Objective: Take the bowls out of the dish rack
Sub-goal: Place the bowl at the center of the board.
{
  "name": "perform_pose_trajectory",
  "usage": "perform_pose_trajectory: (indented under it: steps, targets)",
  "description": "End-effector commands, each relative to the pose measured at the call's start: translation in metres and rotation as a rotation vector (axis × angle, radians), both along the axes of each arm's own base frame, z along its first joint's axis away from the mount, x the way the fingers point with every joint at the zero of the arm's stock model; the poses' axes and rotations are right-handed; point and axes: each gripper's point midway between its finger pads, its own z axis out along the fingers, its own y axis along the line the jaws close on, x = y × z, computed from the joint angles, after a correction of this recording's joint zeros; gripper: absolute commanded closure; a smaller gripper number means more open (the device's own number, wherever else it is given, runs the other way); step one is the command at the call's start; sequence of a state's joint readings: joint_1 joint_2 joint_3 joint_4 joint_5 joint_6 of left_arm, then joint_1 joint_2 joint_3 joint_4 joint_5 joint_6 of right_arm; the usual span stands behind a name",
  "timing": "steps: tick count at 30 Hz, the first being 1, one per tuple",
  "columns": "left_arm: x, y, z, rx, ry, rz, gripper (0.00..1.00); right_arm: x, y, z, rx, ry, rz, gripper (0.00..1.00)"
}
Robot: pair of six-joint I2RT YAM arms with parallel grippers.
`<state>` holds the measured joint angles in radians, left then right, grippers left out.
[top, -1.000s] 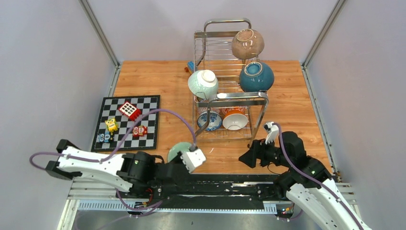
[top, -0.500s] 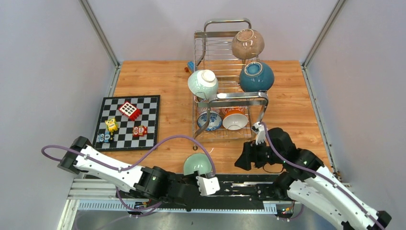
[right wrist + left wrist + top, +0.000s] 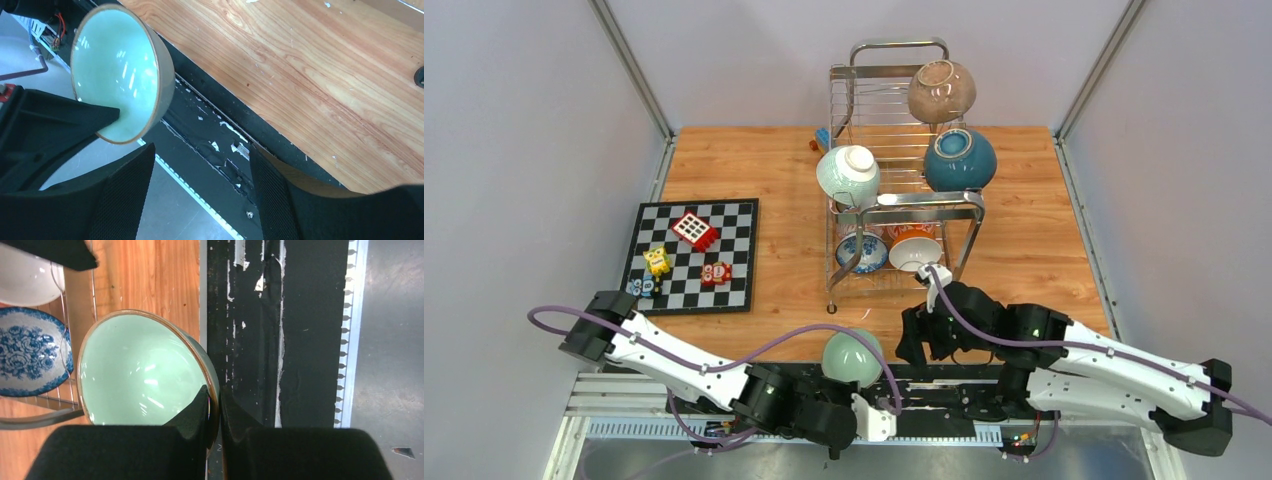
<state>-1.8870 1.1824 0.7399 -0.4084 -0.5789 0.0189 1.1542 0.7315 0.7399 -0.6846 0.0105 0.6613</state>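
Note:
My left gripper [image 3: 855, 382] is shut on the rim of a mint green bowl [image 3: 852, 356], one finger inside and one outside. It holds the bowl tilted over the black rail at the table's near edge. In the left wrist view the pale green inside of the bowl [image 3: 140, 370] fills the left, with the gripper [image 3: 214, 396] on its brown rim. My right gripper [image 3: 914, 336] stands open just right of the bowl, nothing between its fingers [image 3: 200, 155]; the bowl [image 3: 115, 70] shows at its upper left. The chrome dish rack [image 3: 924, 203] holds a mint bowl [image 3: 848, 176], a teal bowl [image 3: 960, 160], a speckled brown bowl [image 3: 942, 92], a blue-white bowl [image 3: 861, 252] and an orange-white bowl [image 3: 915, 250].
A black-and-white chequered board [image 3: 734, 280] with small toy blocks [image 3: 695, 230] lies at the left of the wooden table. The black rail [image 3: 954, 385] with both arm bases runs along the near edge. Grey walls close in both sides.
My left gripper has carried the green bowl right and toward me, off the table edge over the black rail. The right arm has swung left toward the bowl, its jaws narrowing slightly.

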Motion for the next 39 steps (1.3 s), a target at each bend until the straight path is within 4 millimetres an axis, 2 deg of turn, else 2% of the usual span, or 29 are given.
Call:
perform_pose_trajectory:
  steps: [1,8,12,21,35,39]
  targets:
    - [-0.006,-0.012,0.004,-0.005,-0.075,-0.070,1.00,0.007,0.006,0.005,0.026,-0.033,-0.089,0.28]
    - [-0.018,-0.021,-0.003,0.035,-0.106,-0.171,1.00,0.002,0.012,0.000,0.007,-0.059,-0.114,0.30]
    - [-0.024,-0.027,-0.001,0.029,-0.098,-0.207,1.00,-0.005,0.017,-0.007,-0.023,-0.059,-0.103,0.32]
    - [-0.040,-0.037,0.001,0.013,-0.059,-0.259,1.00,-0.020,0.022,-0.023,-0.117,-0.059,-0.078,0.45]
    - [-0.047,-0.045,0.008,-0.011,-0.030,-0.257,1.00,-0.032,0.023,-0.042,-0.241,-0.059,-0.049,0.61]
    - [-0.047,-0.046,0.009,-0.017,-0.022,-0.245,1.00,-0.032,0.023,-0.043,-0.260,-0.061,-0.051,0.73]
